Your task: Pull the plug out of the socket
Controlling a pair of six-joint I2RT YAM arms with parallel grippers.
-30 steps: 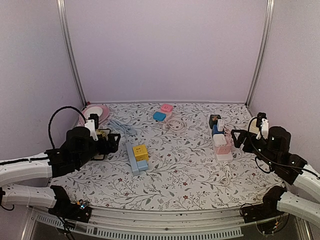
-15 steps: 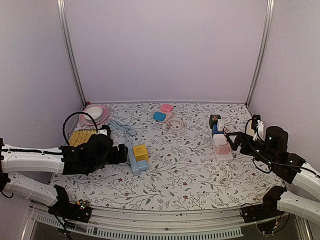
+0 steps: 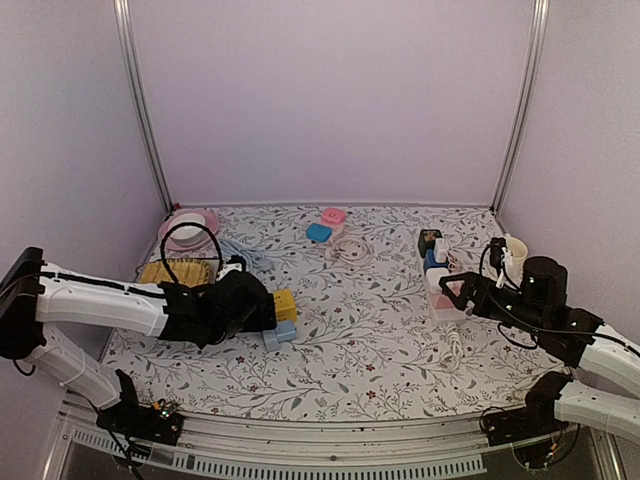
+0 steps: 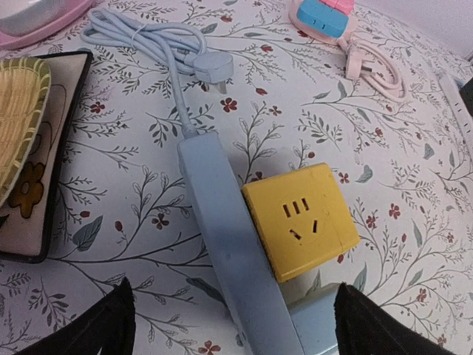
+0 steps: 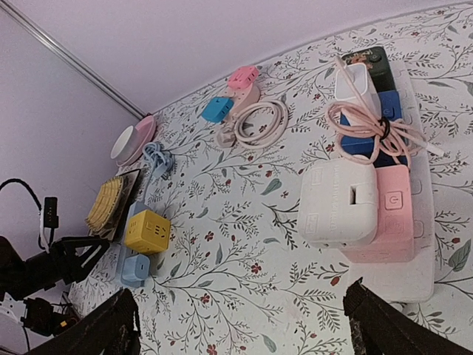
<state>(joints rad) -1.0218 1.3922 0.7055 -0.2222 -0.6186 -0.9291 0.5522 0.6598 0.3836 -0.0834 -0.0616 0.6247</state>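
A light blue power strip [image 4: 222, 237] lies at the left with a yellow cube plug [image 4: 299, 220] [image 3: 285, 304] and a small blue plug [image 3: 281, 334] set in it. My left gripper [image 3: 262, 312] is open, low over this strip, with a finger on each side of it and of the blue plug in the left wrist view [image 4: 236, 325]. A white power strip [image 5: 414, 285] at the right carries a white adapter [image 5: 340, 203], a pink adapter [image 5: 388, 222], blue plugs and a coiled pink cable. My right gripper [image 3: 458, 292] is open and empty just beside it.
A pink plate [image 3: 190, 225] and a woven yellow mat on a dark tray [image 3: 175, 272] sit at the far left. A pink and blue socket with a coiled cord [image 3: 326, 224] lies at the back centre. A cup [image 3: 513, 247] stands at the right wall.
My left arm has swung right and down from the mat onto the light blue strip. My right gripper has moved a little left towards the white strip.
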